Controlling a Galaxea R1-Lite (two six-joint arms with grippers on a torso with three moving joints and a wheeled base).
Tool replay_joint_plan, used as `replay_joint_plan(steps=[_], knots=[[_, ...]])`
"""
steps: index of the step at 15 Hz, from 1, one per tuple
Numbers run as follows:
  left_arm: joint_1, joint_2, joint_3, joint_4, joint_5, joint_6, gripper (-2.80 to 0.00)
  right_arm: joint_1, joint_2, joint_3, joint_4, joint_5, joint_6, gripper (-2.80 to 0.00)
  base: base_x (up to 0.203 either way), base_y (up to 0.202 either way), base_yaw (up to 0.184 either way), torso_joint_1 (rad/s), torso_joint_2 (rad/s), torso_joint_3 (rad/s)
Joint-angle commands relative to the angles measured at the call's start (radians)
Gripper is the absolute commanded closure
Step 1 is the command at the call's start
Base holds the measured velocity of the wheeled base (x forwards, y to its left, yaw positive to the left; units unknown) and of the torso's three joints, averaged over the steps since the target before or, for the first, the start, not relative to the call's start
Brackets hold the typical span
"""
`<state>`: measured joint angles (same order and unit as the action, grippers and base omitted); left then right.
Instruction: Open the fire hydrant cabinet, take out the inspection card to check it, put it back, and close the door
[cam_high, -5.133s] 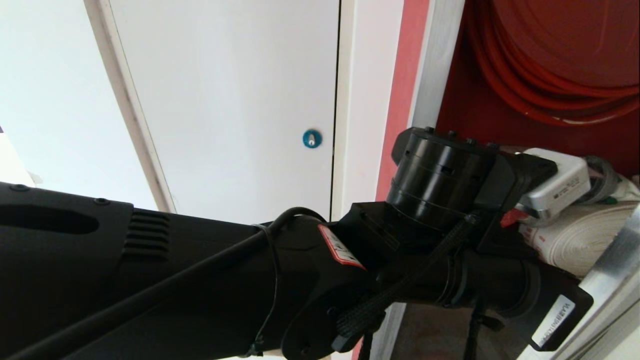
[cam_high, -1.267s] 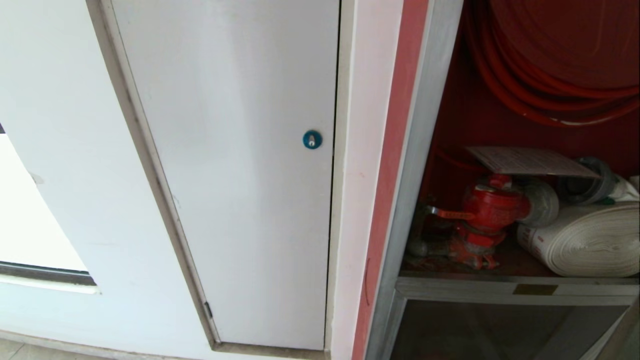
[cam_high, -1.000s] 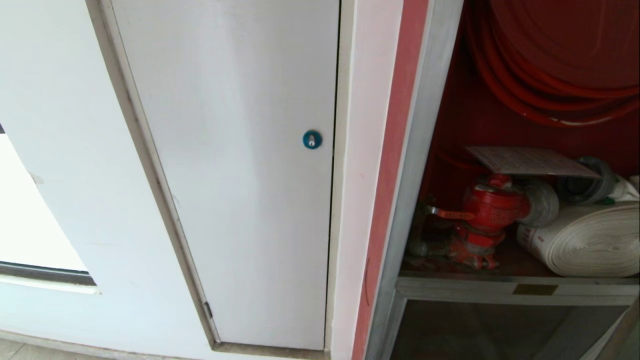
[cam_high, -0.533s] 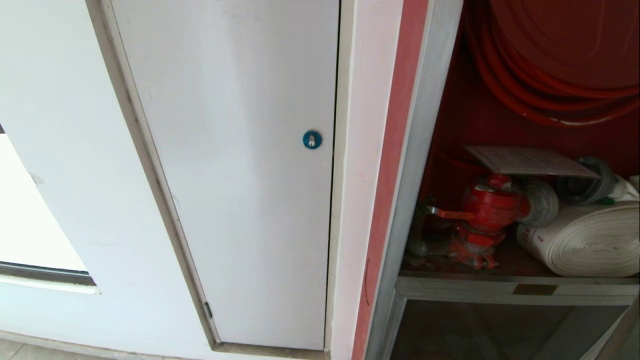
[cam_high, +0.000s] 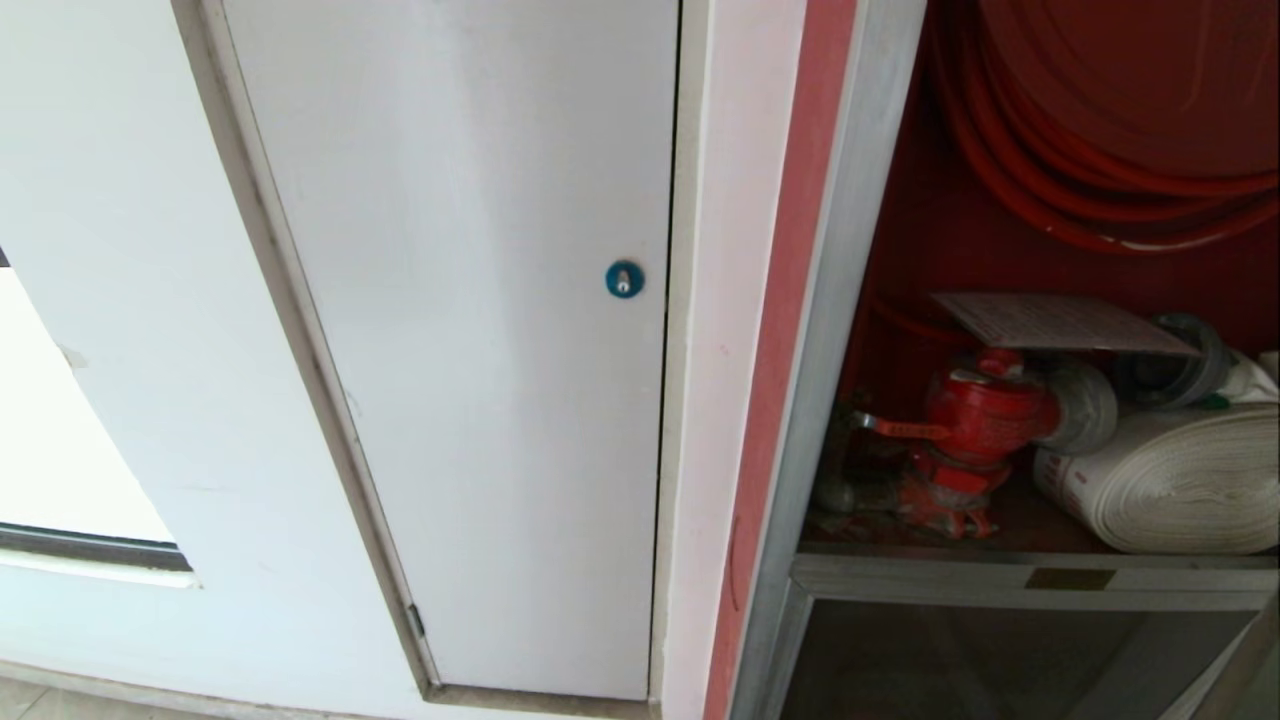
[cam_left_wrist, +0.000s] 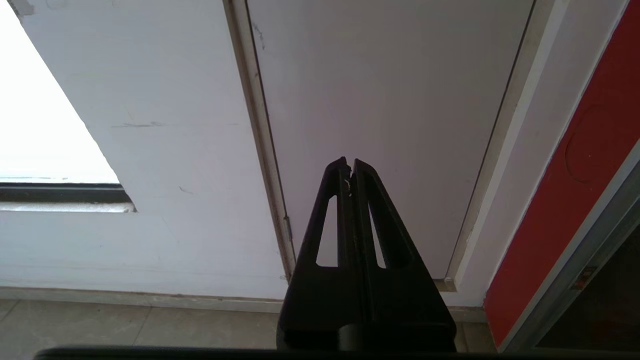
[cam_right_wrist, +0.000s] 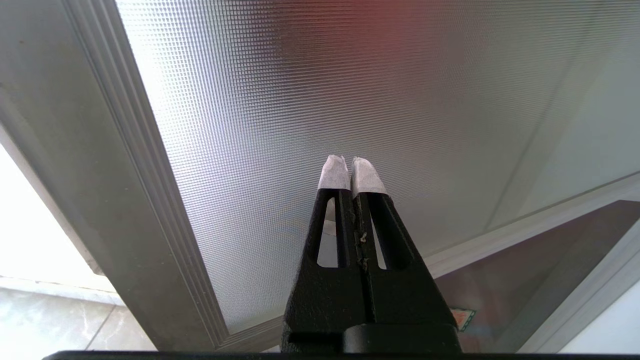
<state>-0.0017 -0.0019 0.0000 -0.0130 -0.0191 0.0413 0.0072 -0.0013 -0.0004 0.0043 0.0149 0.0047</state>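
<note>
Both grippers empty, cabinet open.
Left gripper (cam_left_wrist: 350, 165) pressed closed, facing white panel (cam_left_wrist: 390, 100); right gripper (cam_right_wrist: 351, 164) closed before the door (cam_right_wrist: 310, 100). Inspection card (cam_high: 1060, 322) lay atop red valve (cam_high: 985, 410).

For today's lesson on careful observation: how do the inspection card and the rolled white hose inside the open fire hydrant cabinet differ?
The inspection card is a thin flat sheet; the rolled white hose is a thick coil. The card carries fine rows of print; the hose shows layered bands. The card sits higher, above the red valve; the hose lies on the floor of the fire hydrant cabinet, beside the valve. Both are pale.
</note>
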Motion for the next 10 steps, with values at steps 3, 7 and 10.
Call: replay_joint_plan(steps=[3,7,10], knots=[[0.000,0.002,0.006,-0.001,0.001,-0.004,0.00,0.000,0.000,0.000,0.001,0.000,0.000,0.00,0.000,0.000,0.000,0.000,0.00,0.000],[0.000,0.002,0.006,-0.001,0.001,-0.006,0.00,0.000,0.001,0.000,0.000,0.000,0.000,0.00,0.000,0.000,0.000,0.000,0.00,0.000],[0.000,0.002,0.006,-0.001,0.002,-0.012,0.00,0.000,0.000,0.000,0.000,0.000,0.000,0.00,0.000,0.000,0.000,0.000,0.00,0.000]])
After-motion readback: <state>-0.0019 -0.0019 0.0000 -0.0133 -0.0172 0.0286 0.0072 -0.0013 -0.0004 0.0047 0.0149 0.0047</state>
